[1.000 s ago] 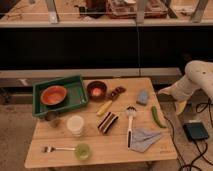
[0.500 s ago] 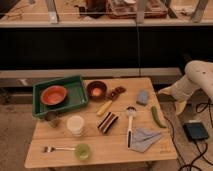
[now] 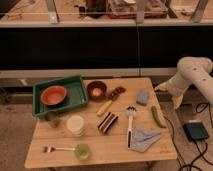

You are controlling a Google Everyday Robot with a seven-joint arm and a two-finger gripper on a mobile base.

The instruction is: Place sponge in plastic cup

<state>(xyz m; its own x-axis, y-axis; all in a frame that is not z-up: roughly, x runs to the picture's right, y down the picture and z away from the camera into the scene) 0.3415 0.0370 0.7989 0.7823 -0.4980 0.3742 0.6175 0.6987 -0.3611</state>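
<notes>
The sponge [image 3: 142, 97] is a small grey-blue block lying on the right part of the wooden table [image 3: 60, 159]. A white plastic cup [image 3: 76, 125] stands upright at the left of the table's middle. A smaller green cup [image 3: 82, 151] stands near the front edge. My gripper [image 3: 169, 94] hangs off the table's right edge, at the end of the white arm [image 3: 194, 74]. It is just right of the sponge and does not touch it. It holds nothing that I can see.
A green tray [image 3: 75, 100] with an orange bowl [image 3: 53, 94] sits at the back left. A dark red bowl [image 3: 96, 90], a yellow-handled tool [image 3: 105, 107], a striped item [image 3: 107, 121], a brush [image 3: 130, 117], a grey cloth [image 3: 144, 137], a green vegetable [image 3: 158, 116] and a fork [image 3: 55, 148] lie around.
</notes>
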